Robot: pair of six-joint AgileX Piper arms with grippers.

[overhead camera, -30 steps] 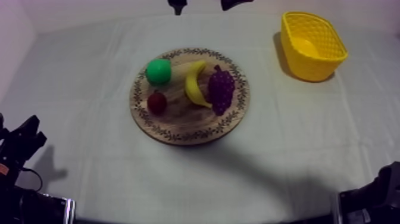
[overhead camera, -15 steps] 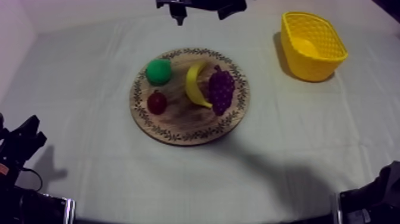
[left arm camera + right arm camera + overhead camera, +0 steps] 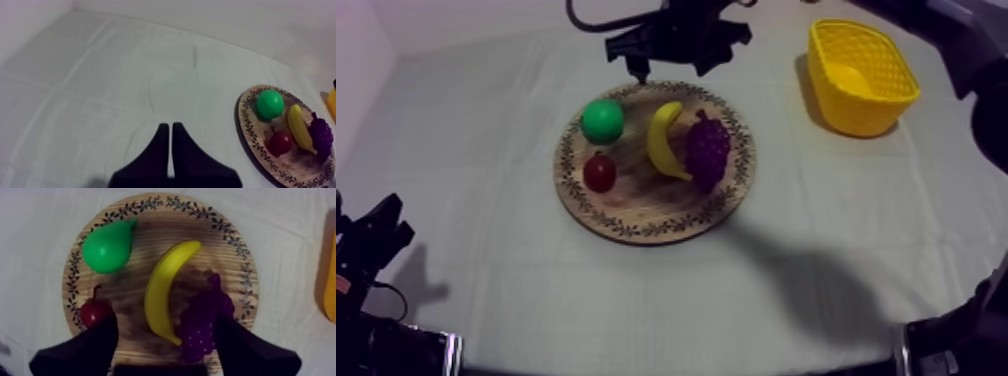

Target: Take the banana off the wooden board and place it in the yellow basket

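The yellow banana (image 3: 661, 140) lies on the round wooden board (image 3: 636, 215) in the middle of the table, between the green pear (image 3: 603, 120) and the purple grapes (image 3: 708, 150). My right gripper (image 3: 669, 66) hangs above the board's far rim, open, its arm reaching in from the upper right. In the right wrist view the banana (image 3: 165, 288) lies straight below my right gripper (image 3: 165, 319), whose black fingers (image 3: 95, 343) stand wide apart, holding nothing. The yellow basket (image 3: 861, 75) stands at the far right. Low at the left, my left gripper (image 3: 374, 238) rests; its fingers (image 3: 170, 145) lie together.
A small red fruit (image 3: 600, 172) sits on the board's left side, in front of the pear. Grey-white cloth lies bare between the board and the basket and all along the near side. The basket's yellow edge (image 3: 331, 283) lies beyond the board's rim (image 3: 150, 200).
My right arm has come in from the far edge and lowered toward the board; its gripper now hangs over the far rim. Fruit, basket and left arm have not moved.
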